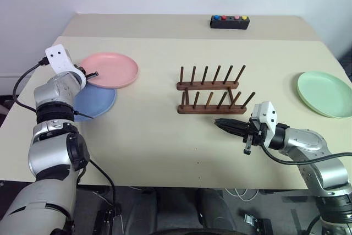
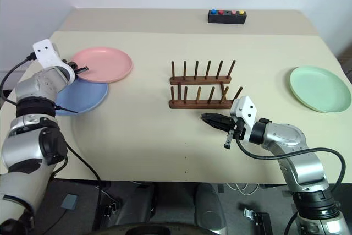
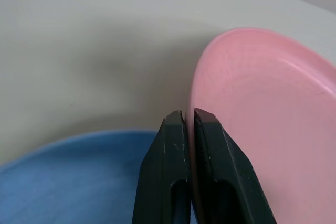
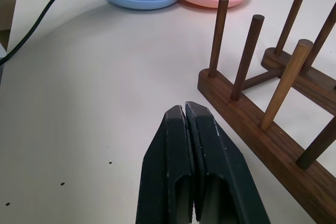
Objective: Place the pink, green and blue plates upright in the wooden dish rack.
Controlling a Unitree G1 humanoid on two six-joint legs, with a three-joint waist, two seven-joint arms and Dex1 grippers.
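Three plates are lying on the counter with none in the wooden dish rack [image 1: 212, 91] yet: the pink plate [image 1: 110, 70] and the blue plate [image 1: 94, 102] are sitting near the left edge, pink overlapping blue, and the green plate [image 1: 325, 93] is resting flat by the right edge. The rack is standing mid-counter, empty. The left claw [image 3: 189, 121] is pinching the pink plate's rim, its fingers nearly together with the thin lip between them. The right claw [image 4: 185, 114] is pressed together on nothing, hovering just in front of the rack. To do this step well, I judge the left arm should be lifting gently so the blue plate is not dragged along, then turning the pink plate on edge before lowering it between two peg pairs
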